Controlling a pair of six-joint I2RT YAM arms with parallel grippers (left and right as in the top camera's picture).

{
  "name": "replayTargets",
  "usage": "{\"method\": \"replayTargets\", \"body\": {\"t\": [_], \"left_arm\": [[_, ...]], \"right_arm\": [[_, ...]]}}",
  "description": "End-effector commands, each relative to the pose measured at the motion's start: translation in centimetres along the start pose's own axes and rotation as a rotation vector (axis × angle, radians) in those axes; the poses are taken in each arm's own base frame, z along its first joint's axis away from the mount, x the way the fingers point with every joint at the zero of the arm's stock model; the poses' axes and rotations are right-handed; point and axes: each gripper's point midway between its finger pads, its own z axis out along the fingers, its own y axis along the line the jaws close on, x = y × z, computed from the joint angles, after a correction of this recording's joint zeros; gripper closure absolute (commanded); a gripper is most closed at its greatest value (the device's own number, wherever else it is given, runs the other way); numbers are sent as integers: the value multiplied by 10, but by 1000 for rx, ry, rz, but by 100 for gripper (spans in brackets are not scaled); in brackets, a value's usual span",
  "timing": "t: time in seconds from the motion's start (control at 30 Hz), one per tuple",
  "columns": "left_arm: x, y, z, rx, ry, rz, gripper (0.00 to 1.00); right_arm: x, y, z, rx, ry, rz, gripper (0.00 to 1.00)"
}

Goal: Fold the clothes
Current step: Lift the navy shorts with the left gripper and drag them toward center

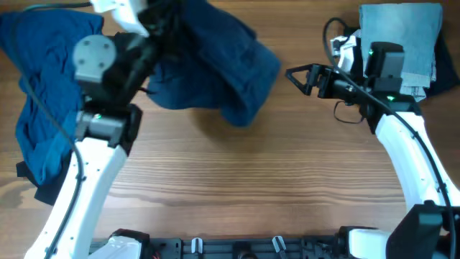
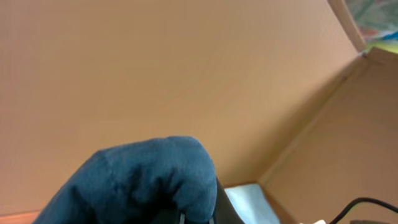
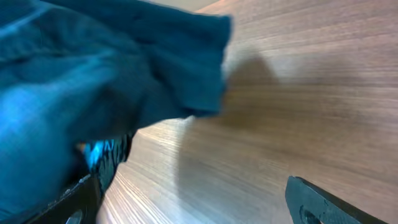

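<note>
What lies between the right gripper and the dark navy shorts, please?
Only bare wooden table shows in that gap, seen in the overhead view; the open right gripper points toward the dark navy shorts.

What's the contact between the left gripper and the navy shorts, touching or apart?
Touching. The left wrist view shows the navy shorts bunched right on the left gripper, jaws shut on the cloth.

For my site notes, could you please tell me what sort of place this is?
Probably a robotics test bench, not a home: a wooden table, white robot arms mounted at its edge, dark shorts and a folded pile.
</note>
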Motion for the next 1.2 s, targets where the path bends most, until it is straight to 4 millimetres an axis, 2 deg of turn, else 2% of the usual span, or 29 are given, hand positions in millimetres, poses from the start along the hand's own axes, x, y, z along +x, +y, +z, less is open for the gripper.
{"method": "replayTargets", "body": {"t": [0.0,0.1,0.2,0.27,0.3,0.37,0.4,0.43,0.47,0.6,0.73,0.8,0.87,0.97,1.0,1.1,1.17], "left_arm": [[19,-3,26,5,8,-56,95],[63,12,41,-32,123,-91,95],[108,36,41,-110,269,-116,94],[134,63,28,-220,376,-96,92],[145,89,15,-340,423,-91,91],[152,121,-6,-481,469,-99,89],[154,132,-14,-522,484,-106,76],[154,141,-21,-544,503,-101,45],[157,151,-30,-575,526,-108,1],[181,149,-62,-626,676,-163,0],[230,127,-115,-663,978,-176,0],[247,113,-136,-659,1105,-160,1],[262,98,-153,-645,1211,-130,7],[276,78,-161,-610,1288,-91,23],[283,73,-162,-599,1302,-58,26],[306,71,-168,-611,1326,88,27],[331,69,-173,-596,1330,172,27]], "right_arm": [[-5,9,-12,-29,-11,-25,4],[-5,5,-15,-20,-10,-31,4],[-5,3,-15,-12,-12,-33,4],[-6,1,-15,3,-16,-33,4],[-7,-2,-15,17,-19,-32,3],[-7,-3,-15,23,-22,-35,1],[-8,-3,-15,28,-25,-35,1],[-8,-4,-15,32,-27,-36,1],[-9,-5,-15,39,-28,-36,1],[-8,-6,-15,42,-28,-36,1],[-10,-13,-16,83,-37,-35,0],[-10,-16,-16,98,-39,-34,1],[-10,-16,-16,98,-39,-35,0],[-10,-16,-16,99,-38,-37,0],[-10,-16,-16,98,-38,-36,0],[-10,-16,-16,98,-37,-36,1],[-10,-16,-16,98,-37,-38,1]]}}
